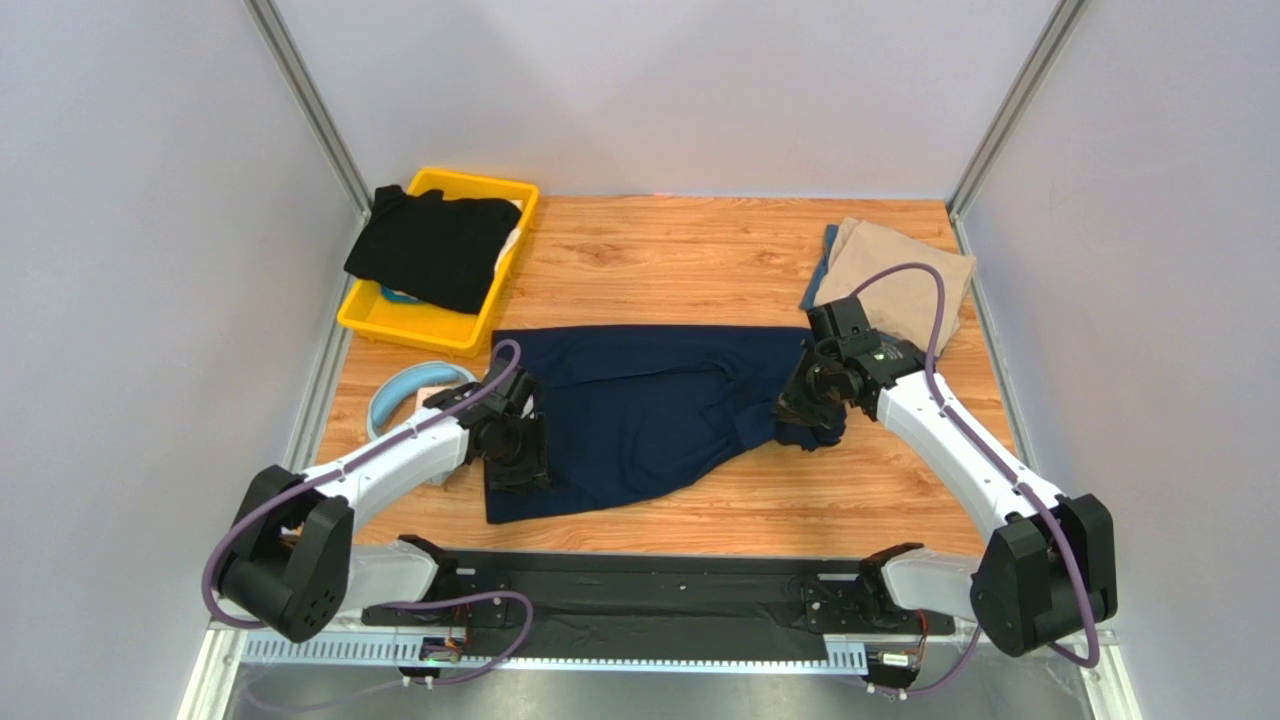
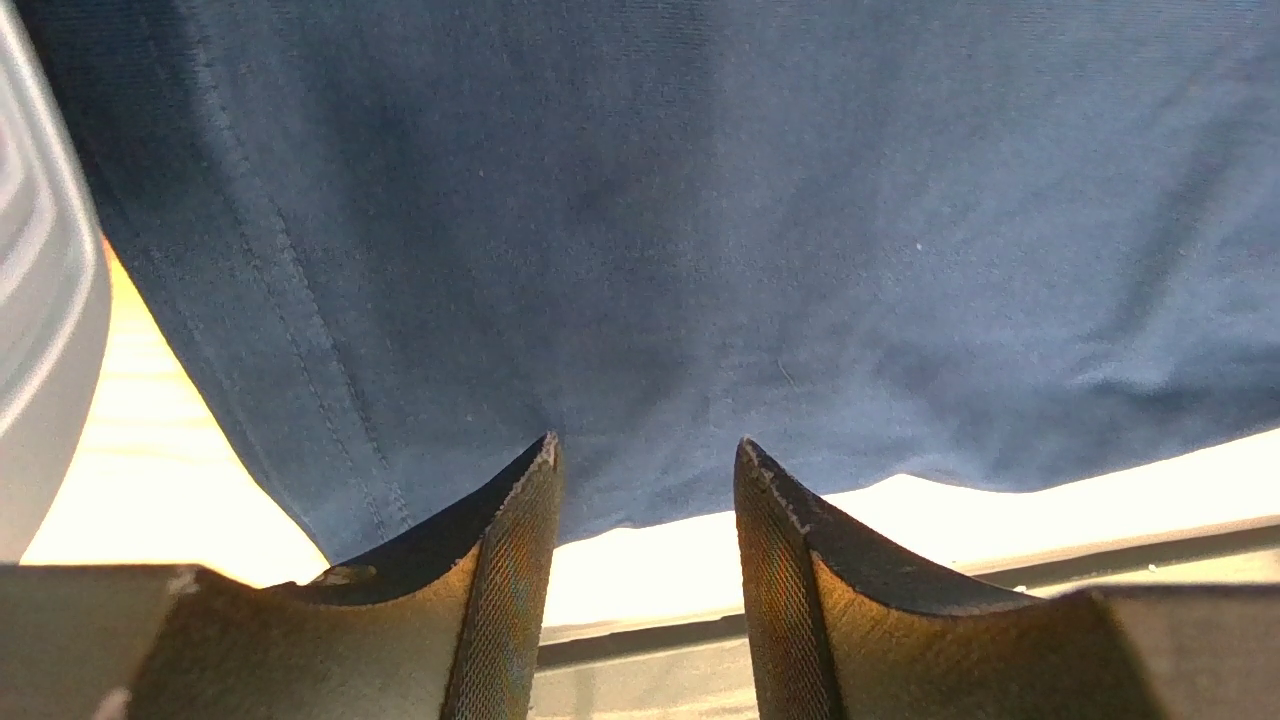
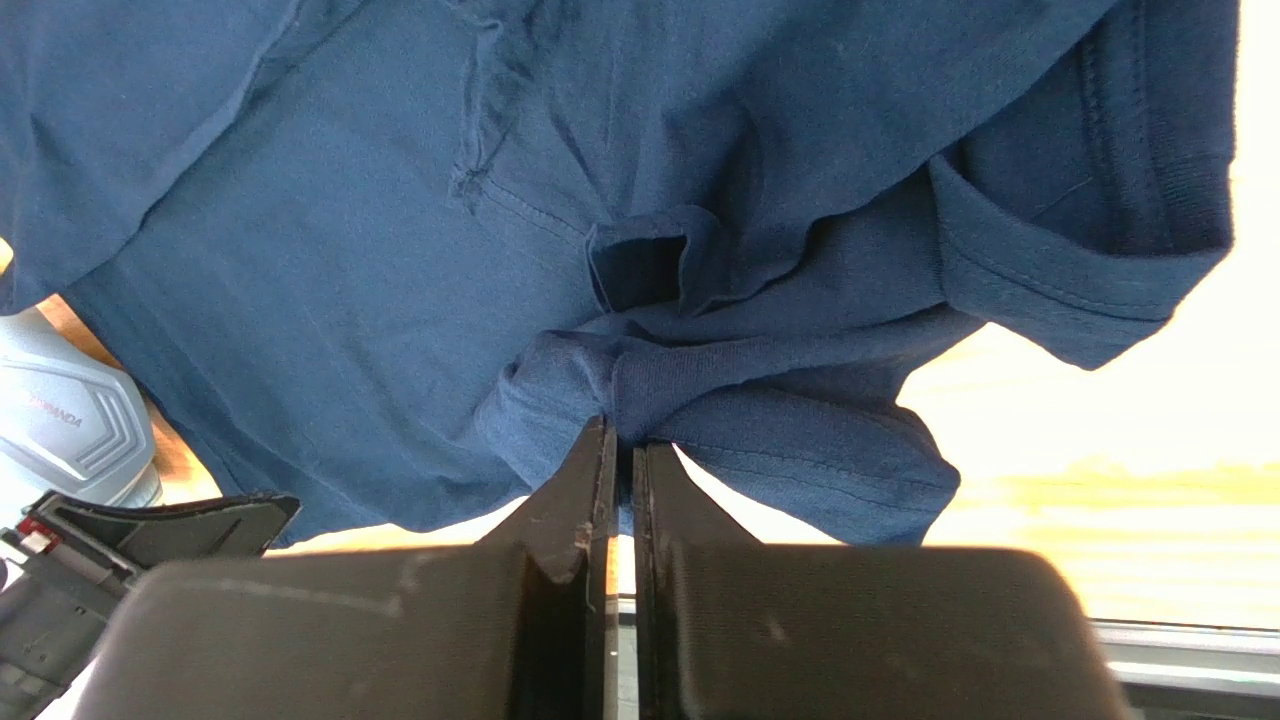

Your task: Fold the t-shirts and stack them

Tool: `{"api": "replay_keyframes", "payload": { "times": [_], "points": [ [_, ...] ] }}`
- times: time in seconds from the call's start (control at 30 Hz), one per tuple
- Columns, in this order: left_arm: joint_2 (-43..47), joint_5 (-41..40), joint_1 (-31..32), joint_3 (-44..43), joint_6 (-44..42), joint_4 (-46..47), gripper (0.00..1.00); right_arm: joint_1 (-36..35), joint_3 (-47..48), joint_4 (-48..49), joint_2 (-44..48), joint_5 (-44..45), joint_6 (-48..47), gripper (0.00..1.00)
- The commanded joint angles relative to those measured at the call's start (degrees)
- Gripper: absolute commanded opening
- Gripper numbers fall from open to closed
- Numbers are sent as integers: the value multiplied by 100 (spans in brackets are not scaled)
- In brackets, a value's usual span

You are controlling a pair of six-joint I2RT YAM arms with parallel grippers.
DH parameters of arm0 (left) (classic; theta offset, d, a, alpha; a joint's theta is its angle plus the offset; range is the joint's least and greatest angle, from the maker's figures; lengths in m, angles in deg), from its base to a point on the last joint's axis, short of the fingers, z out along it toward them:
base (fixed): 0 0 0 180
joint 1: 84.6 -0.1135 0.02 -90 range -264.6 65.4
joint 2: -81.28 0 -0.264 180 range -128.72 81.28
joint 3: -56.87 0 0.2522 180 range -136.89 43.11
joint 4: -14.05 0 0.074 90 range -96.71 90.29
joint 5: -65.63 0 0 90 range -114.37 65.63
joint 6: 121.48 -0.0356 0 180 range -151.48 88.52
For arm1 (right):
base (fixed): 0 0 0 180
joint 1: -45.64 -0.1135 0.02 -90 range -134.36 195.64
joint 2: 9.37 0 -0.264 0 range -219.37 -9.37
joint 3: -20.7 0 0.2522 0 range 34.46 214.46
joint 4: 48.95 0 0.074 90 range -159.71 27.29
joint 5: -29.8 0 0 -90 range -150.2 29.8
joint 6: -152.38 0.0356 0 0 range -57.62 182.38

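The dark navy t-shirt (image 1: 646, 413) lies spread across the middle of the wooden table, its right end bunched. My right gripper (image 1: 804, 408) is shut on that bunched fold; the right wrist view shows the navy cloth (image 3: 721, 270) pinched at the tips of the gripper (image 3: 624, 432). My left gripper (image 1: 511, 443) stands open at the shirt's left edge. In the left wrist view its tips (image 2: 646, 458) reach the hem of the navy cloth (image 2: 721, 225), with nothing between the pads. A black t-shirt (image 1: 433, 248) is draped over the yellow bin. A folded tan t-shirt (image 1: 902, 278) lies at the back right.
The yellow bin (image 1: 376, 315) stands at the back left. Light blue headphones (image 1: 413, 393) lie just left of my left gripper. Grey walls close in the table on three sides. A black rail (image 1: 646, 593) runs along the near edge between the arm bases.
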Motion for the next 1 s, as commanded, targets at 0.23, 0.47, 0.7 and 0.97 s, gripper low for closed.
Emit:
{"api": "replay_keyframes", "payload": {
  "times": [0.23, 0.47, 0.7, 0.97],
  "points": [
    [139, -40, 38, 52, -47, -30, 53, 30, -131, 229, 100, -8, 91, 0],
    [200, -31, 38, 70, -56, -12, 53, 30, -148, 220, 117, 27, 108, 0],
    [130, -5, 38, 61, -91, -12, 53, 30, -333, 211, 222, 62, 135, 0],
    [332, -66, 38, 35, -56, -144, 52, 30, -465, 264, 451, 221, -5, 0]
  ]
}}
